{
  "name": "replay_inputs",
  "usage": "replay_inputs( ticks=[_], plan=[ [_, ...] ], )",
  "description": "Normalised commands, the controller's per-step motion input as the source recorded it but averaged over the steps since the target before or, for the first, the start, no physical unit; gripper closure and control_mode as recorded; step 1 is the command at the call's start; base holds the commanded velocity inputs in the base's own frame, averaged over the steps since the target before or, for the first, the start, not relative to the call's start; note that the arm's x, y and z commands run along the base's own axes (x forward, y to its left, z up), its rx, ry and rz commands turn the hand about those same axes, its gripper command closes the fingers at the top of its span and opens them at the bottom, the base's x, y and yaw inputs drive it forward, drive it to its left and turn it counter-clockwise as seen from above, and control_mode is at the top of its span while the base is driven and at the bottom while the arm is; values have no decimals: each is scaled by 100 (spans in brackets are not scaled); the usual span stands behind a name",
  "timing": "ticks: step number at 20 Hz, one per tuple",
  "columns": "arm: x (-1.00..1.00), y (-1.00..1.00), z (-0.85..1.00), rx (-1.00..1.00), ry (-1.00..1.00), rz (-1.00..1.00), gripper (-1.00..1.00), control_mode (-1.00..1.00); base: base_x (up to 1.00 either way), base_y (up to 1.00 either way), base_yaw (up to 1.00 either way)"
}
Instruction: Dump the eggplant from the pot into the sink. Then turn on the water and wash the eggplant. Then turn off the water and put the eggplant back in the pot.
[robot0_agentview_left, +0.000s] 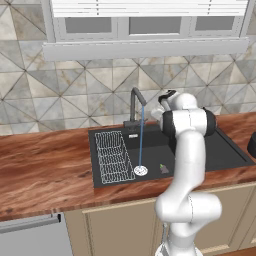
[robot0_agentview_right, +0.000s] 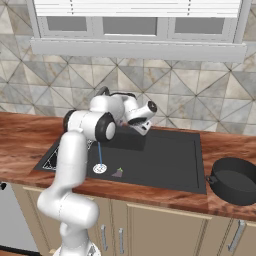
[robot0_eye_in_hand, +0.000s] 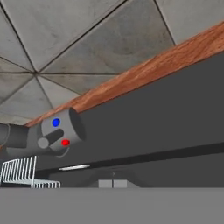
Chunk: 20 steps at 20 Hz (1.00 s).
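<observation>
Left base view: the water (robot0_agentview_left: 141, 137) runs as a thin blue stream from the faucet (robot0_agentview_left: 135, 102) down to the white drain (robot0_agentview_left: 141, 171).
Eggplant: the eggplant (robot0_agentview_left: 164, 168) lies on the floor of the sink (robot0_agentview_left: 230, 155), just beside the drain, apart from the stream.
Pot: the pot (robot0_agentview_right: 235, 180) stands on the wooden desk (robot0_agentview_right: 220, 145), right of the sink.
Tool: the tool (robot0_agentview_right: 141, 127) is closed with nothing held, raised at the back rim of the sink near the faucet.
Hand view: the faucet handle (robot0_eye_in_hand: 59, 131) with blue and red dots, wire rack (robot0_eye_in_hand: 19, 171) below it.
</observation>
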Motion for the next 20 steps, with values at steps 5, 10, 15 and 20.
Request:
replay_inputs(
  ticks=[5, 10, 15, 20],
  plan=[
    [0, 0, 0, 11, 23, 1, 100, -100, 0, 0, 0],
    [0, 9, 0, 9, 15, 2, 100, -100, 0, 0, 0],
    [-7, 17, -10, 0, -7, 1, -100, -100, 0, 0, 0],
    [-27, 6, -13, 0, -21, 0, -100, -100, 0, 0, 0]
  ],
)
